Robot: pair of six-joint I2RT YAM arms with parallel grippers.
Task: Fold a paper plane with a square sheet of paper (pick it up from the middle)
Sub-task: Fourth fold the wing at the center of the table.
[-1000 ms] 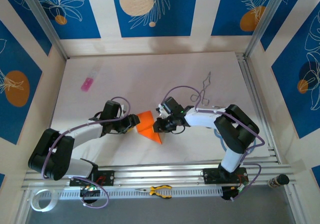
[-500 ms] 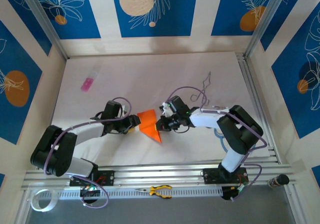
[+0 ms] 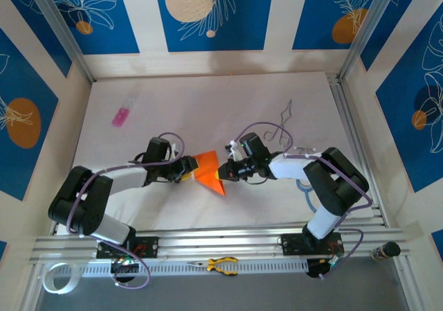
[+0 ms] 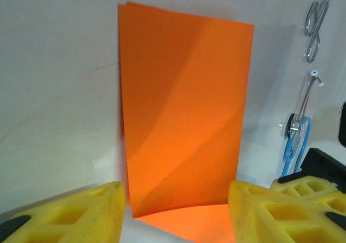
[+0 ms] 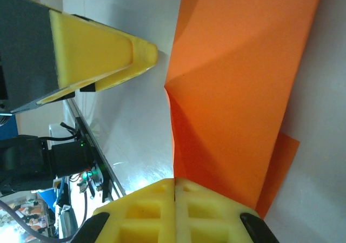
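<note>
The square sheet of paper [image 3: 206, 171] is bright orange and folded, and it stands partly raised off the table between my two grippers. My right gripper [image 3: 223, 172] is shut on the paper's right edge; in the right wrist view its yellow fingers [image 5: 146, 210] are pressed together on the paper [image 5: 243, 91]. My left gripper [image 3: 188, 167] is open at the left side. In the left wrist view the paper [image 4: 184, 107] lies ahead of the left gripper [image 4: 175, 202], with a lower flap lying between the spread fingers [image 4: 75, 210].
A small pink object [image 3: 121, 116] lies far left on the table. Metal tools [image 3: 284, 117] lie behind the right arm, with a blue-handled one [image 4: 296, 145] close by. Yellow-handled pliers [image 3: 221, 264] rest on the front rail.
My right wrist has drawn to the right and the paper has shifted slightly with it. My left gripper has moved right, up to the paper's left edge.
</note>
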